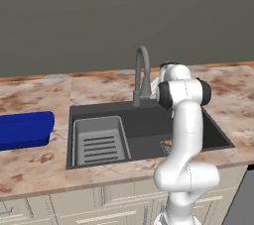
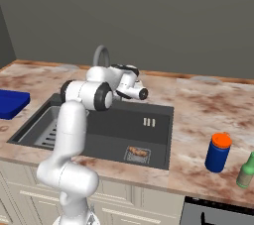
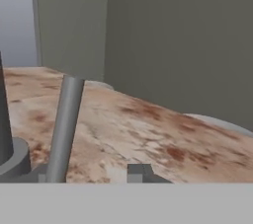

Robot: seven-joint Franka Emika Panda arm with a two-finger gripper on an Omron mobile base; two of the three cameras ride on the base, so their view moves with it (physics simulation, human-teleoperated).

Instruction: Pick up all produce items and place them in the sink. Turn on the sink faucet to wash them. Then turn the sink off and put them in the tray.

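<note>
Produce item [image 2: 138, 152] lying on drain grate at sink [image 2: 158, 142] floor, 5 o'clock of faucet [image 1: 142, 73]; judged light, firm, lumpy, best pinched across middle; gripper [image 2: 144, 93] beside faucet handle [image 3: 63, 129], finger state impossible to tell.

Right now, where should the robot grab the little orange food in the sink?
The produce piece lies low on the drain grate at the sink's front right, flat on its side. Coming straight down from above looks best, pinching across its narrow middle; the sink walls would probably block a sideways reach.
</note>
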